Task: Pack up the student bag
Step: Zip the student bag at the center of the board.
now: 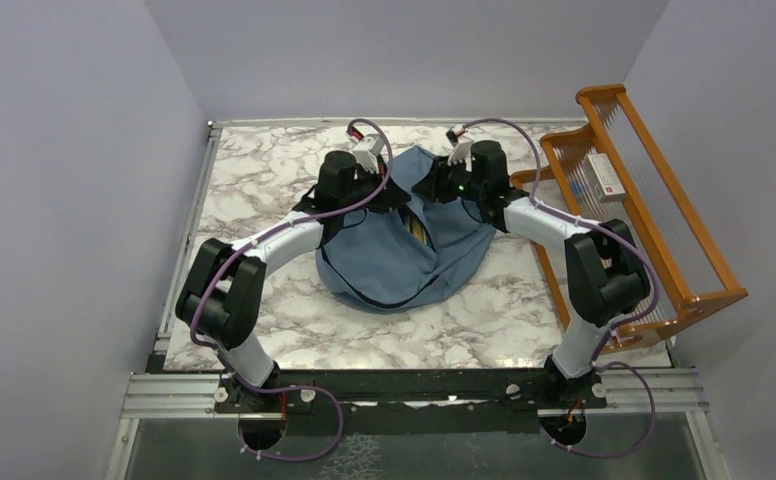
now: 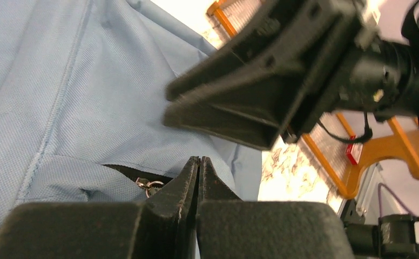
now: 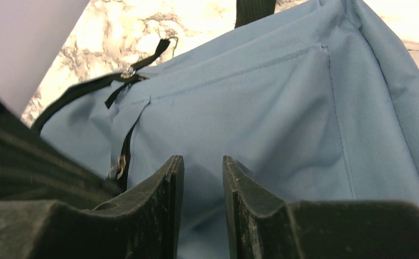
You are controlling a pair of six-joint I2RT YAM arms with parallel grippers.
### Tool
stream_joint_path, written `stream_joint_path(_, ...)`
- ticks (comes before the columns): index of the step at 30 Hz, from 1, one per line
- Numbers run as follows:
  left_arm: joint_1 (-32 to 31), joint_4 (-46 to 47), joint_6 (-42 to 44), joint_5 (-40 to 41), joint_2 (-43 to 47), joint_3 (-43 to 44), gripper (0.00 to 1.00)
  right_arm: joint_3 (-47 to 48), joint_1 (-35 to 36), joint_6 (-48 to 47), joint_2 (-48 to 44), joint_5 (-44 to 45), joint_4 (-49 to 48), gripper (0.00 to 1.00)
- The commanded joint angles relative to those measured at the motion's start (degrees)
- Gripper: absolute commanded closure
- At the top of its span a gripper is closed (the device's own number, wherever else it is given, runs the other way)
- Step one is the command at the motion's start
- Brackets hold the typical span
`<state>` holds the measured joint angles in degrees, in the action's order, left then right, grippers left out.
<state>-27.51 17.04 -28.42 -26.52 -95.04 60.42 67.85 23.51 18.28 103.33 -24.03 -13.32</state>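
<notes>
The student bag (image 1: 404,255), dusty-blue fabric with black straps, lies slumped in the middle of the marble table. Both grippers meet over its far top edge. My left gripper (image 2: 199,159) is shut, its tips against the blue fabric (image 2: 61,97) just right of a metal zipper pull (image 2: 150,185); nothing shows between the jaws. My right gripper (image 3: 203,159) stands open with a narrow gap, its tips close over the bag's side panel (image 3: 261,108), no fabric pinched. A black zipper line with a ring pull (image 3: 120,164) runs left of it. In the top view a slit (image 1: 419,228) in the bag shows something yellowish.
An orange wooden rack (image 1: 654,210) stands along the table's right edge with a white and red box (image 1: 604,175) on it. The right gripper's black body (image 2: 250,81) hangs close above the left fingers. Walls close in the table on three sides.
</notes>
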Motion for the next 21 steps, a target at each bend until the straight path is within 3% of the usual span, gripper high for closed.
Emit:
stream_joint_path(1,1.21,0.36,-4.17,3.58,1.17,4.01,1.0,-7.27,-0.48,-5.58,-6.44,-0.39,-10.75,0.61)
stream_joint_path(8,2.95,-2.1,-4.01,4.91,-0.89,8.6,1.0,-17.59,-0.48,-10.63,-7.95,-6.64,-29.15,0.54)
stream_joint_path(14,3.25,-3.56,-2.54,4.61,-1.69,10.1,1.0,-17.19,-0.39,-5.29,-4.14,-11.65,-40.41,0.53)
stream_joint_path(21,3.34,-3.81,-2.21,4.0,-2.03,10.63,1.0,-12.26,-0.39,0.39,0.14,-13.87,-41.43,0.53)
